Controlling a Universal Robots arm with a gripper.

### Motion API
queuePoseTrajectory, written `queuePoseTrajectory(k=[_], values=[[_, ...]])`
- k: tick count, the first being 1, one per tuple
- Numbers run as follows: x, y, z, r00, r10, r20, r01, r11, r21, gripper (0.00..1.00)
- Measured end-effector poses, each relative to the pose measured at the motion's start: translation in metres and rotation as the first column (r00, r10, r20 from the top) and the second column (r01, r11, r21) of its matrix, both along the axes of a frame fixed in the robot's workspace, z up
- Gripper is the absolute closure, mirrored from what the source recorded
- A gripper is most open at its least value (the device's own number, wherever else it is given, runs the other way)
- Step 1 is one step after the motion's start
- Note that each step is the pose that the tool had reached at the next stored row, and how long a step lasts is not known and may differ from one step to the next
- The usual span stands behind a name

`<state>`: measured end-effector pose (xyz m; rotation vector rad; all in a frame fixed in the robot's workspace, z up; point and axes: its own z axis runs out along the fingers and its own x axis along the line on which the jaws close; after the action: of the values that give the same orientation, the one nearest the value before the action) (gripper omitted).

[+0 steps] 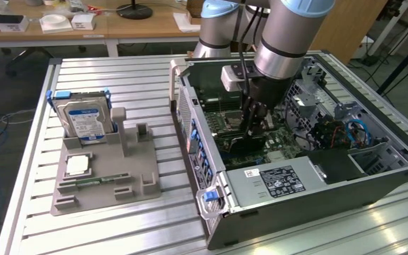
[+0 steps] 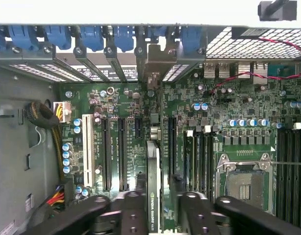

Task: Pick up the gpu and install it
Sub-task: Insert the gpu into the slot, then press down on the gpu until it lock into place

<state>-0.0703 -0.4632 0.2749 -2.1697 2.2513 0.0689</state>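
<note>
The gpu (image 2: 154, 171) is a thin black card standing on edge on the green motherboard (image 2: 229, 107) inside the open computer case (image 1: 374, 186). Its metal bracket (image 2: 153, 58) sits among the rear slot covers. In the exterior view the gpu (image 1: 243, 142) shows as a dark slab below the arm's tool. My gripper (image 2: 160, 198) straddles the card's top edge, and in the exterior view the gripper (image 1: 255, 125) reaches straight down into the case. One finger (image 2: 133, 210) lies close against the card. Between the other finger (image 2: 192, 210) and the card a strip of board shows. The gripper is open.
A grey parts holder (image 1: 104, 175) on the slatted table at the exterior view's left carries an upright hard drive (image 1: 83, 119) and a green memory stick (image 1: 94, 181). The power supply (image 1: 275, 178) and cables (image 1: 356, 133) crowd the case. Empty card slots (image 2: 113, 147) flank the gpu.
</note>
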Motion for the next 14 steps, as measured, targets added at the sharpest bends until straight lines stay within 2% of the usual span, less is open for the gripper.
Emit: queuePoseTrajectory(k=[3, 4, 5, 7, 14], values=[[0.0, 0.0, 0.0, 1.0, 0.0, 0.0, 0.0, 1.0, 0.0, 0.8], [0.0, 0.0, 0.0, 1.0, 0.0, 0.0, 0.0, 1.0, 0.0, 0.8], [0.0, 0.0, 0.0, 1.0, 0.0, 0.0, 0.0, 1.0, 0.0, 0.86], [0.0, 0.0, 0.0, 1.0, 0.0, 0.0, 0.0, 1.0, 0.0, 0.89], [0.0, 0.0, 0.0, 1.0, 0.0, 0.0, 0.0, 1.0, 0.0, 0.89]])
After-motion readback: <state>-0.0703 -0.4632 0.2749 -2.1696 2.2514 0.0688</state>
